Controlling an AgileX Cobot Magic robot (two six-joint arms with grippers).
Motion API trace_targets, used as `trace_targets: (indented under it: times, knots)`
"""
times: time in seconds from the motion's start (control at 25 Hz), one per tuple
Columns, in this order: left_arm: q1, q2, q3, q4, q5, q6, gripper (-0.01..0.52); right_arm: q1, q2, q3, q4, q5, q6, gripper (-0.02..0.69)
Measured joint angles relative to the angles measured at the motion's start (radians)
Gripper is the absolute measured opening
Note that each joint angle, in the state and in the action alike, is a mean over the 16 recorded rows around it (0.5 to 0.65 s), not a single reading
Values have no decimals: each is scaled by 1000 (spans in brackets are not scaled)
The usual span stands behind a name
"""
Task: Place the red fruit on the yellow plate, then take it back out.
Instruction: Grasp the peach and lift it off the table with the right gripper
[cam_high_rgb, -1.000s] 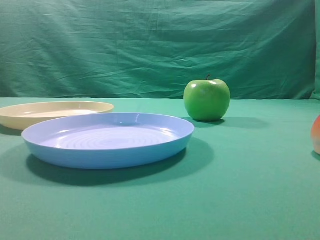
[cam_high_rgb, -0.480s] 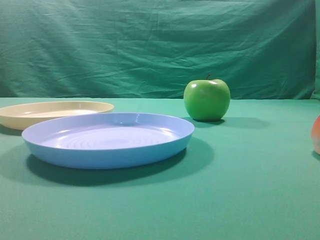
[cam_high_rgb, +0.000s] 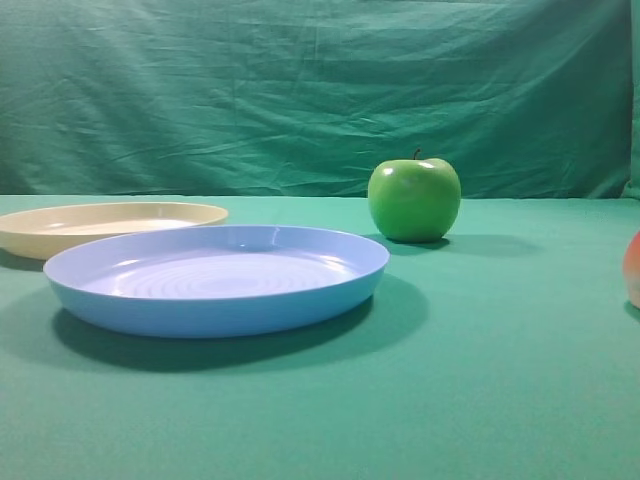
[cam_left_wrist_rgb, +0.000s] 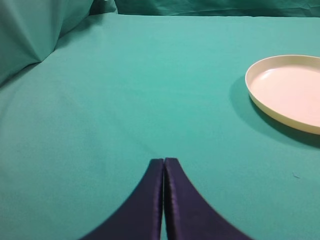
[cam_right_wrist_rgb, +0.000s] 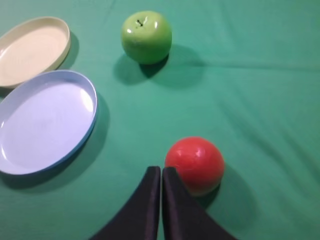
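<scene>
Low front view and overhead right wrist share the green apple (cam_high_rgb: 414, 200) (left wrist sees elsewhere).

The left end effector (cam_left_wrist_rgb: 164, 165) shows two dark navy, stepped, angular-edged fingers tapering to narrow tips; the right end effector (cam_right_wrist_rgb: 161, 172) looks black, identically shaped.

- Table cover (cam_high_rgb: 500, 380): matt green cloth, finely woven; backdrop (cam_high_rgb: 300, 90) of the same cloth, creased.
- Yellow plate (cam_right_wrist_rgb: 30, 50): smooth plastic, satin sheen.
- Blue plate (cam_high_rgb: 215, 278): smooth plastic, faint concentric ridges, mild gloss.
- Green apple (cam_high_rgb: 414, 200): glossy, waxy skin.
- Red fruit (cam_right_wrist_rgb: 195, 162): smooth, soft highlights.
- Gripper fingers (cam_right_wrist_rgb: 150, 210): dark, matt.
</scene>
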Motion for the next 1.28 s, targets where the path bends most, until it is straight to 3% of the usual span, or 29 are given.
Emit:
trace_targets:
  times: [0.4, 0.64, 0.76, 0.92, 1.28]
  knots:
    - [0, 0, 0, 0, 0, 0, 0, 27, 233, -64, -39, 42, -139, 0]
    - [0, 0, 0, 0, 0, 0, 0, 83, 345, -83, -147, 12, -95, 5]
    - [0, 0, 0, 0, 0, 0, 0, 112, 388, -86, -201, -18, -59, 40]
    - [0, 0, 0, 0, 0, 0, 0, 145, 430, -86, -266, -62, -10, 157]
    - [0, 0, 0, 0, 0, 0, 0, 158, 459, -86, -308, -131, 23, 523]
